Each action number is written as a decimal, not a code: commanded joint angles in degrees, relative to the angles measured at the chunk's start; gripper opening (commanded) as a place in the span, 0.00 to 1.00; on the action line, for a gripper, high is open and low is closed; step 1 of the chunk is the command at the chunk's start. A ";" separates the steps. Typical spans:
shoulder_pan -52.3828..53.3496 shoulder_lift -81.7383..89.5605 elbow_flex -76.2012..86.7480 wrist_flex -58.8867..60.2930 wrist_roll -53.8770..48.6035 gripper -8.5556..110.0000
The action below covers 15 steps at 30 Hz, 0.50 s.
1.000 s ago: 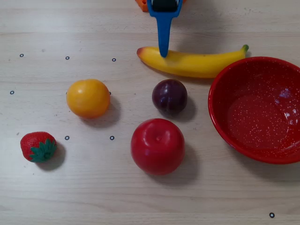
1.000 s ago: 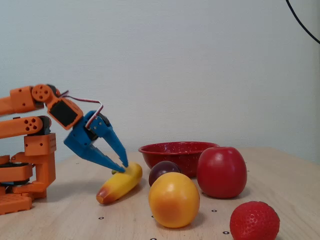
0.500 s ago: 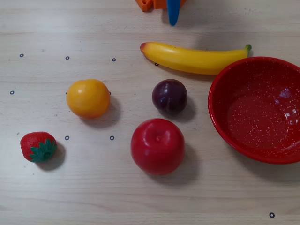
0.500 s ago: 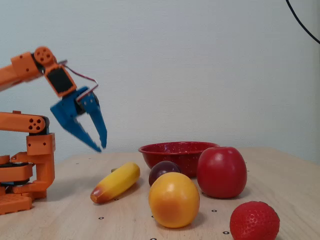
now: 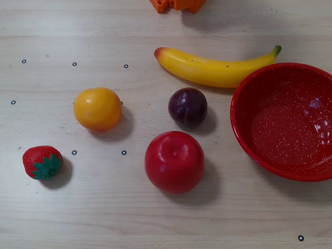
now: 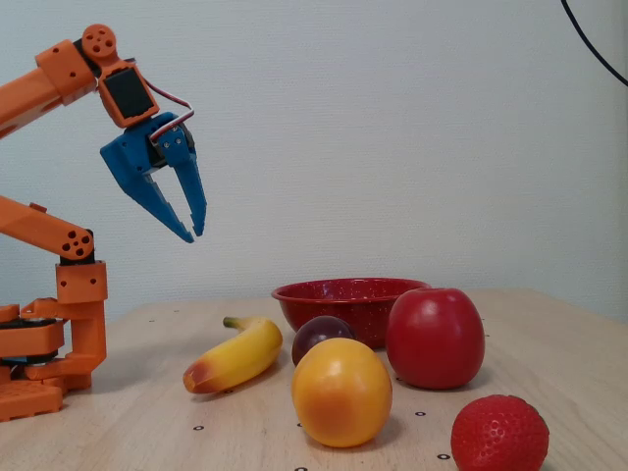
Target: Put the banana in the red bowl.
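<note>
The yellow banana lies flat on the table in the overhead view, with its green stem beside the rim of the red bowl. From the side, the banana rests in front of the red bowl. My blue gripper hangs high above the table, up and to the left of the banana, pointing down. Its fingertips nearly touch and nothing is between them. The overhead view shows only a bit of the orange arm, not the gripper.
A dark plum, a red apple, a round orange fruit and a strawberry sit on the wooden table. The orange arm base stands at the left in the fixed view.
The gripper has risen from the banana's orange-red end to well above the table and left the overhead view. The banana shifted slightly, its stem swinging toward the far edge.
</note>
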 commanded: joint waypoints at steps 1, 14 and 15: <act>2.02 -1.85 -5.19 0.53 -3.16 0.14; 5.80 -9.58 -1.49 -4.66 -11.16 0.41; 5.89 -9.76 -0.62 -5.54 -11.16 0.42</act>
